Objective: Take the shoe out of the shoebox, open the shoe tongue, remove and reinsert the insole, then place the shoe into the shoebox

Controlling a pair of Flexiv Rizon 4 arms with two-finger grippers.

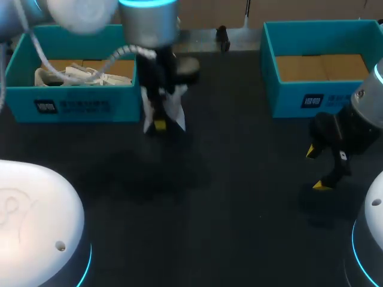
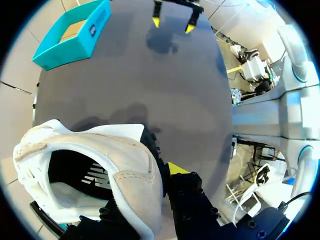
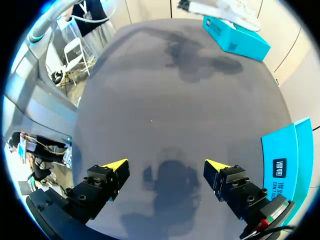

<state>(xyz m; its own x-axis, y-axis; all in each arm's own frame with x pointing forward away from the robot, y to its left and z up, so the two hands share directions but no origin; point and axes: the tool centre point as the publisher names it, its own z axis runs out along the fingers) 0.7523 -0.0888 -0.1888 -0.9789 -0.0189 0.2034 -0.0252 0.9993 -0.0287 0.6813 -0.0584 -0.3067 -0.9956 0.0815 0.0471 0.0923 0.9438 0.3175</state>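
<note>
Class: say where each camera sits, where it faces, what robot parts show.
Head: above and behind, looking down on table; left arm and right arm show.
Left wrist: on left arm, facing along left tool, shut on shoe.
Right wrist: on right arm, facing table past open right tool.
Shared: head and left wrist both show shoe, right tool.

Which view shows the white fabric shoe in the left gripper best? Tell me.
Left wrist view: the white fabric shoe fills it close up, its opening visible. The head view shows it small, from above. The right wrist view does not show it clearly.
</note>
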